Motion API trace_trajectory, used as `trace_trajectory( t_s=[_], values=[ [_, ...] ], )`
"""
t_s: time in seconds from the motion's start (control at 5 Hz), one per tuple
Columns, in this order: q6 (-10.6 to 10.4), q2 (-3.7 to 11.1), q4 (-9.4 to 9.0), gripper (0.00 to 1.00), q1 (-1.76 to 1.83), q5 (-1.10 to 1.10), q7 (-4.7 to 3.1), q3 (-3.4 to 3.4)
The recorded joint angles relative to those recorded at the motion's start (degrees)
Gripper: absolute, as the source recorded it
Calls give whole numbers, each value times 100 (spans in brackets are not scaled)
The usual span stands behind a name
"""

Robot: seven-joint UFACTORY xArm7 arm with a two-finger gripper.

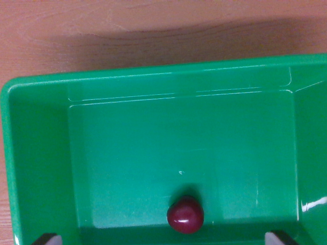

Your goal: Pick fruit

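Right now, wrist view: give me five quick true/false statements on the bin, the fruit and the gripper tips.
1. The bin is green. True.
2. Several fruits lie in the bin. False: only one dark red fruit shows.
3. The fruit sits near the bottom edge of the wrist view, roughly between the two dark fingertips. True.
4. The bin stands on a blue cloth. False: it stands on a wooden surface.
5. The gripper is closed on the fruit. False: its tips sit far apart at the frame's lower corners, clear of the fruit.
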Motion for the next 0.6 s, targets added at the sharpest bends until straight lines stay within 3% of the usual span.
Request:
trace_trajectory(
  t_s=[0.6],
  values=[
    [-102,19,-103,0,0,-6,-6,4]
  ],
)
